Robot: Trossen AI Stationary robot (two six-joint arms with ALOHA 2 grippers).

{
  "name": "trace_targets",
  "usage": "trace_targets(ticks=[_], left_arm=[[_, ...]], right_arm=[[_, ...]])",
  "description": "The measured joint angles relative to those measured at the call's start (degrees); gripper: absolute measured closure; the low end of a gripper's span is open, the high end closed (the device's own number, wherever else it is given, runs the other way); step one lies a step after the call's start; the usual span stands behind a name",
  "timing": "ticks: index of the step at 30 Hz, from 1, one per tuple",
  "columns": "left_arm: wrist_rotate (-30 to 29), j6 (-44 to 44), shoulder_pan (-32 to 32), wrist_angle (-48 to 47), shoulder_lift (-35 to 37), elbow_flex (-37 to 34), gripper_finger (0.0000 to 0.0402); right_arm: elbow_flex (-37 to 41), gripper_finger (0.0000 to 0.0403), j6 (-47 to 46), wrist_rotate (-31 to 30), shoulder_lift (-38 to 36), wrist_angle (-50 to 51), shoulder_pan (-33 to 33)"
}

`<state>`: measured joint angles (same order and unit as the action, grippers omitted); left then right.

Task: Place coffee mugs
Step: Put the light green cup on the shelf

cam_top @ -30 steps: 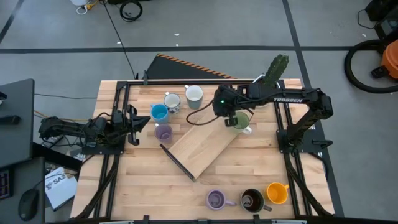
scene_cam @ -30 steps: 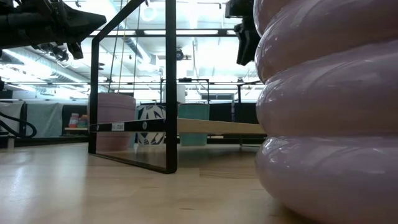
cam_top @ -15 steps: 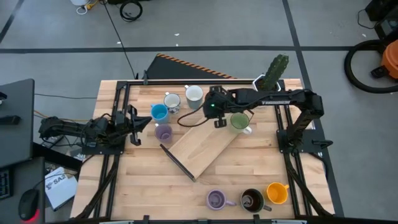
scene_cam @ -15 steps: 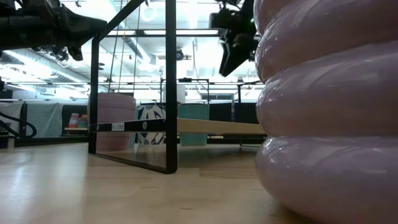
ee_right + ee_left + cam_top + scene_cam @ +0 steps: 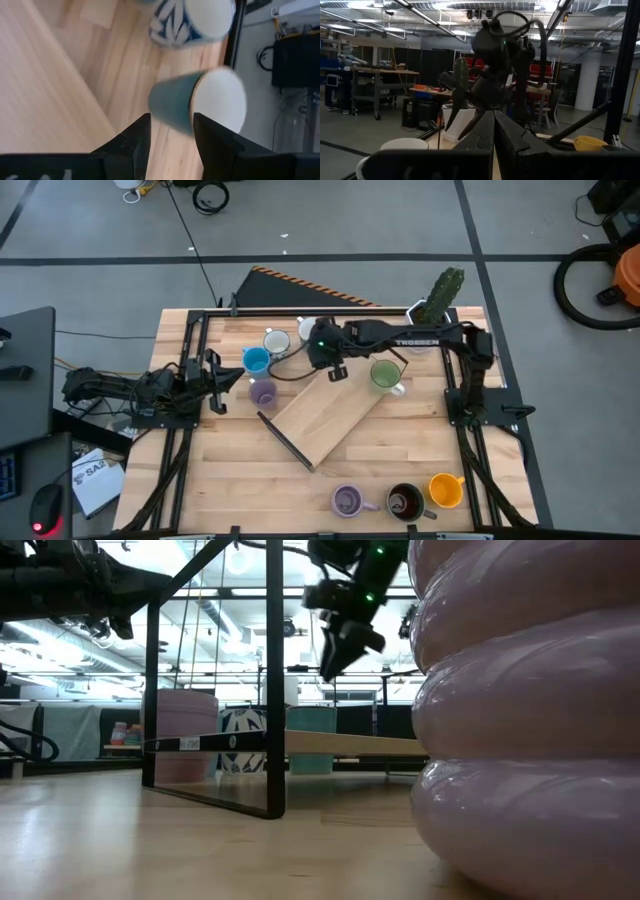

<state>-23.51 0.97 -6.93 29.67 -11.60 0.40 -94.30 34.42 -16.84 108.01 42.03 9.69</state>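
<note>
My right gripper (image 5: 335,371) hangs open above the far end of the wooden board (image 5: 325,416), pointing down in the low view (image 5: 336,662). In its wrist view the open fingers (image 5: 172,137) frame the teal mug (image 5: 186,104), apart from it, with the blue-patterned white mug (image 5: 192,19) beyond. From above, the blue mug (image 5: 256,360), patterned mug (image 5: 276,343), the teal mug (image 5: 306,329) and a lavender mug (image 5: 262,392) stand on their bases at the far left. The green mug (image 5: 385,374) stands at the board's right corner. My left gripper (image 5: 213,376) waits shut at the left edge (image 5: 494,131).
A lavender mug (image 5: 347,501), a dark brown mug (image 5: 405,502) and an orange mug (image 5: 445,490) stand along the near edge. The cactus pot (image 5: 440,296) is at the far right corner. The black frame (image 5: 193,350) rims the table. The near lavender mug (image 5: 520,730) fills the low view's right.
My right gripper has swung from beside the green mug toward the table's left, across the board's far end, toward the blue and patterned mugs. The green mug has stayed where it was.
</note>
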Motion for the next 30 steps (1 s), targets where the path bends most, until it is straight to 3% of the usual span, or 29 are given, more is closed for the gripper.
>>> trace_targets(ticks=[6, 12, 17, 30], left_arm=[[0.00, 2.89, 0.01, -0.97, -0.01, 0.00, 0.0392], [0.01, 4.86, -0.01, -1.12, 0.00, 0.00, 0.0392], [0.01, 5.71, -0.01, -1.80, -0.01, 0.00, 0.0392], [-0.01, 5.84, 0.00, -2.53, -0.01, 0.00, 0.0392]], right_arm=[[-9.69, 0.0249, 4.61, 0.87, 6.13, 4.78, 1.44], [-14.22, 0.0249, 8.64, 2.00, 10.27, 6.90, 3.85], [-15.02, 0.0249, 8.41, 6.44, 11.94, 7.96, 7.00], [-14.84, 0.0249, 6.46, 10.95, 12.91, 9.14, 10.39]])
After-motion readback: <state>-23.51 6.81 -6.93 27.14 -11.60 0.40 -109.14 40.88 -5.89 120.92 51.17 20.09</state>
